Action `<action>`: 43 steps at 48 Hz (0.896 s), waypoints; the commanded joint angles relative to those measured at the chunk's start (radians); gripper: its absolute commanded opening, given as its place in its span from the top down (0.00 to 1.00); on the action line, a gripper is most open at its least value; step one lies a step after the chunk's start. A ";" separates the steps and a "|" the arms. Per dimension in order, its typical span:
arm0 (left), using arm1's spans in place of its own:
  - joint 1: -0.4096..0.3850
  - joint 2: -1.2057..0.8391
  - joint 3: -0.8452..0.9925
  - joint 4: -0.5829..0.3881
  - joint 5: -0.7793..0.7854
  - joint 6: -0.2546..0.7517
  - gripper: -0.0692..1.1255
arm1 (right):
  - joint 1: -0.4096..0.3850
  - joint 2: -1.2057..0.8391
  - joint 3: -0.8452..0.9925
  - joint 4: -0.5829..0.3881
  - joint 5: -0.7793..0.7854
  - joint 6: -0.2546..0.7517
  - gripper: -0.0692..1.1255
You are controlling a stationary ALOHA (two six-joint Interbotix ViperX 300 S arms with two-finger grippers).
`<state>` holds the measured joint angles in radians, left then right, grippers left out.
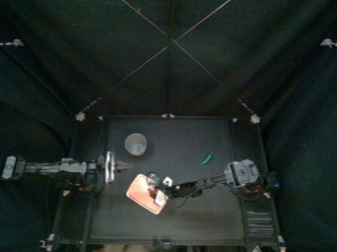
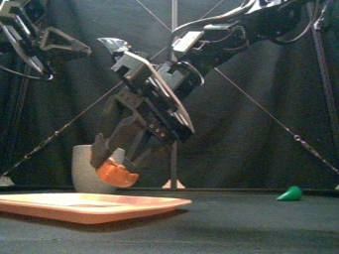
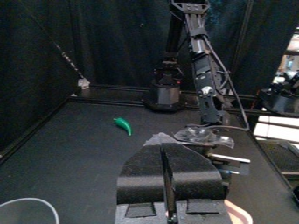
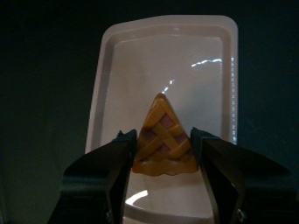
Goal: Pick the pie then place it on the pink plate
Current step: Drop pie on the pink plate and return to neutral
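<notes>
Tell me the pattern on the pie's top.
The pie has an orange lattice top; right wrist view.

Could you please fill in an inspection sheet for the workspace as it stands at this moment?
Surface: black table, no spills or damage seen.
Job's things: pie held just above the pink plate, not yet set down.
Clutter: grey cup behind the plate; small green toy toward the table's right.
Grippers: right gripper shut on the pie over the plate; left gripper shut and empty, resting at the table's left side.
Cables: nothing seen loose on the table.
Surroundings: black curtains at the back and sides.
</notes>
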<state>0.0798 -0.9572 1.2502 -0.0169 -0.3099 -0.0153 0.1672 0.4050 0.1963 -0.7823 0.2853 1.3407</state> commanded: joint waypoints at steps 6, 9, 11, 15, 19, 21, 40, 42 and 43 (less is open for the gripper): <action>0.011 0.002 -0.008 0.002 -0.009 0.003 0.92 | -0.003 -0.014 -0.040 -0.005 -0.008 0.000 0.14; 0.014 0.002 -0.003 0.002 -0.009 0.003 0.92 | -0.003 -0.014 -0.040 0.002 -0.008 0.002 0.10; 0.017 0.002 -0.002 0.003 -0.009 0.002 0.92 | -0.003 -0.012 -0.041 0.000 -0.008 0.002 0.10; 0.021 0.002 0.002 0.002 -0.009 0.002 0.92 | -0.003 -0.018 -0.038 -0.003 0.000 0.000 0.10; 0.023 0.002 0.006 0.002 -0.009 0.002 0.92 | -0.003 -0.035 -0.029 -0.018 0.003 -0.003 0.10; 0.023 0.002 0.006 0.003 -0.009 0.002 0.92 | 0.000 -0.046 -0.023 -0.043 0.002 -0.005 0.10; 0.031 0.002 0.005 -0.002 -0.014 0.002 0.92 | 0.008 -0.268 0.054 -0.370 -0.029 0.006 0.10; 0.031 0.002 0.002 -0.003 -0.020 0.002 0.92 | 0.008 -0.302 0.077 -0.382 -0.028 0.005 0.10; 0.031 0.002 0.002 -0.002 -0.023 0.002 0.92 | 0.006 -0.318 0.089 -0.387 -0.025 0.006 0.10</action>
<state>0.1074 -0.9587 1.2747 -0.0169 -0.3145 -0.0138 0.1795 0.1810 0.2684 -1.1474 0.2592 1.3438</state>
